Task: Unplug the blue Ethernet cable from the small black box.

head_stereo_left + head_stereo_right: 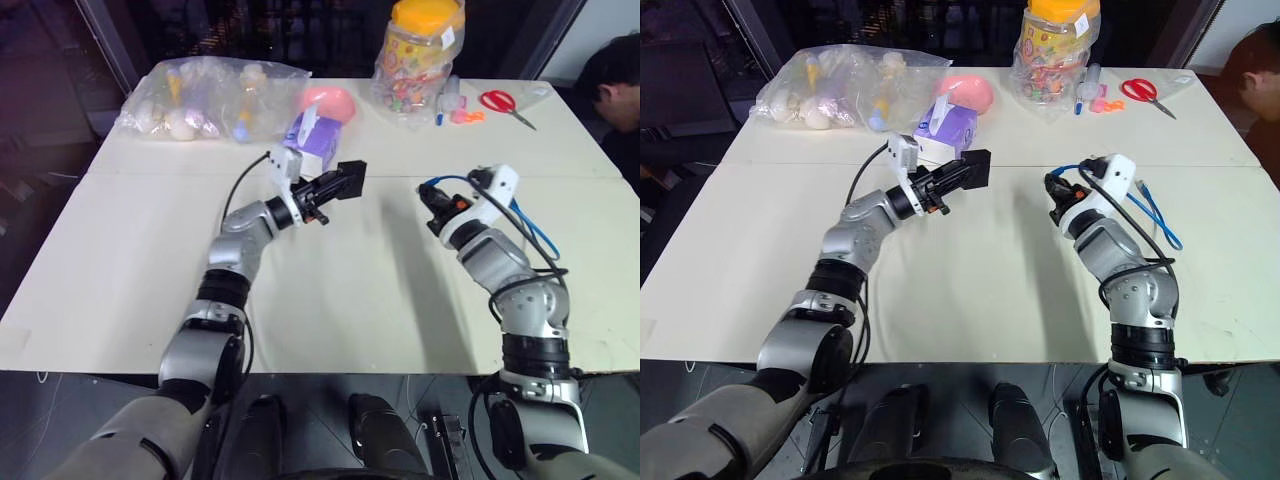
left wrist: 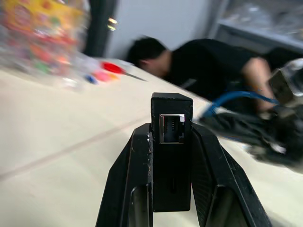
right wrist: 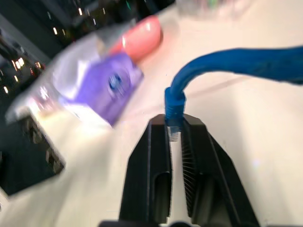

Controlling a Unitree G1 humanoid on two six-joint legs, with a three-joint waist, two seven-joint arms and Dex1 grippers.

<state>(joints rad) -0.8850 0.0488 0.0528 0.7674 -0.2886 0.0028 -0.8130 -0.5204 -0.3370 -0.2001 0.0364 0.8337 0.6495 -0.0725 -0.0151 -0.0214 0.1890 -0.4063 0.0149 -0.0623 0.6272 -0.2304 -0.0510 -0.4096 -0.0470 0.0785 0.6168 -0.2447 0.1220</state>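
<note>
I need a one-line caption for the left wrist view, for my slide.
Left gripper holds the small black box with its empty port showing; the blue cable is already unplugged.

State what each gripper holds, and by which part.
Left gripper clamps the small black box by its flat sides; right gripper pinches the blue Ethernet cable at its plug end.

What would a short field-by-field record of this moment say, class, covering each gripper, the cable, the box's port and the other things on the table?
left gripper: shut on the small black box, held above the table
port: empty, no plug in it
right gripper: shut on the plug end of the blue cable
cable and box: apart, already unplugged
table, far side: purple tissue box, candy jar, red scissors, clear bag of toys
person: at the far right corner
</note>
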